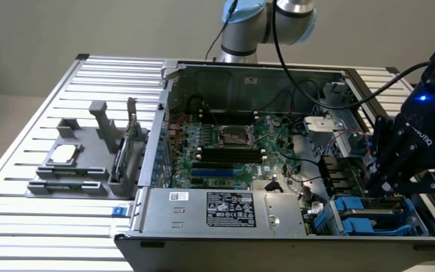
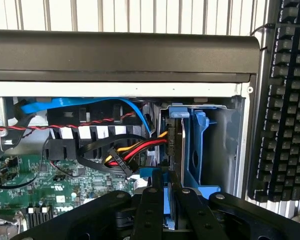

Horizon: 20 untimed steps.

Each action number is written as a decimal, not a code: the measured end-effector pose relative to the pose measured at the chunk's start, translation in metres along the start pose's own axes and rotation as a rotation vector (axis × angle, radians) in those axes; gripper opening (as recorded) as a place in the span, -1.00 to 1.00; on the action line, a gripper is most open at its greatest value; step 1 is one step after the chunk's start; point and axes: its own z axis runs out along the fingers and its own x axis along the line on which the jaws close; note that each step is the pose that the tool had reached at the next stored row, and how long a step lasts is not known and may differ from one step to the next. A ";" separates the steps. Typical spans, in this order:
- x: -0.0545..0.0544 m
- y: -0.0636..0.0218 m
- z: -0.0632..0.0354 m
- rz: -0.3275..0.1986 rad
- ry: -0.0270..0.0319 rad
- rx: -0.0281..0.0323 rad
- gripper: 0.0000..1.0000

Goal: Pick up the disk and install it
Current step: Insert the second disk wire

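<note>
The gripper (image 2: pixel 165 210) is reaching down into the open computer case (image 1: pixel 233 79), at its front corner on the exterior view's right. Its 2 fingers (image 2: pixel 149 212) are pinching the blue edge of the disk (image 2: pixel 166 197), nearly closed on it. The disk is standing on edge, its long axis running straight ahead into the blue drive bay (image 2: pixel 202 150).

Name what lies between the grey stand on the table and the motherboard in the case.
In the exterior view, the case's upright side wall stands between the grey stand and the motherboard.
</note>
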 end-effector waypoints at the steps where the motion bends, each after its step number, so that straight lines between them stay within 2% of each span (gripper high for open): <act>1: 0.000 0.0000 0.0003 0.000 0.0001 -0.0002 -0.67; 15: -0.002 0.0005 0.0032 0.000 0.0003 -0.0014 -0.67; 20: -0.003 0.0013 0.0034 0.000 0.0043 -0.0013 -0.67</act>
